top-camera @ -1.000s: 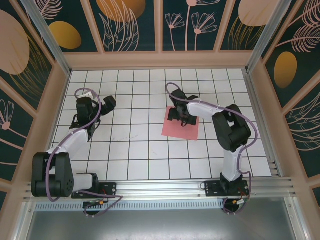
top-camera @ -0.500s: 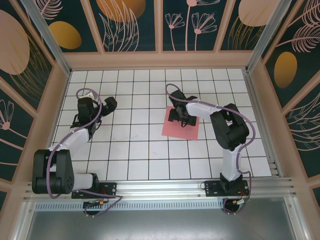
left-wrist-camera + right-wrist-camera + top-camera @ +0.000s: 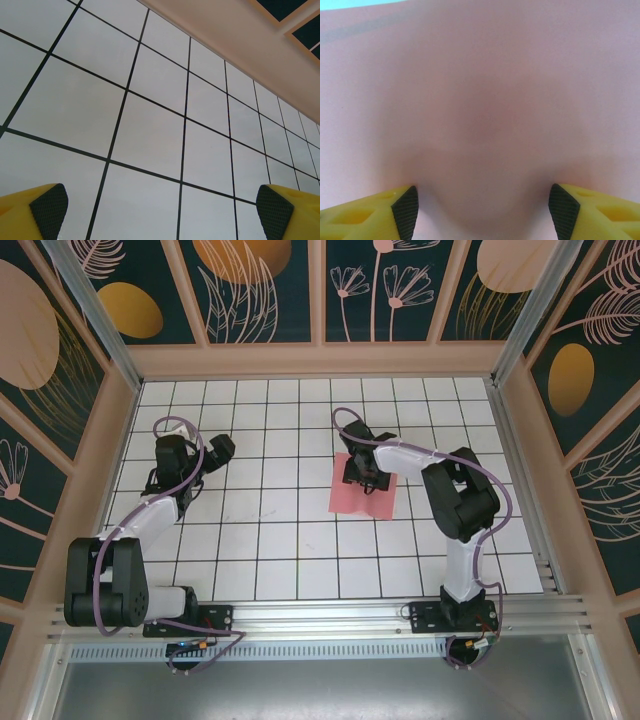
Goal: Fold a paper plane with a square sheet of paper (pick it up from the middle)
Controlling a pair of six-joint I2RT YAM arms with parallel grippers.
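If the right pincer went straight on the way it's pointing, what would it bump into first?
The square sheet of paper. The right pincer points down at its middle with fingers apart, and it looks very close, maybe touching; depth is hard to judge.

The left arm is stretching forward from its base, with the left gripper at its far end angling off to the right. Its yellow fingers are standing as wide apart as they go, with nothing between the dark pads. The right arm is folding sharply at the elbow and reaching leftward. The right gripper at its tip is pointing downward, its jaws parted less widely, the fingertips bearing on the surface beneath them.
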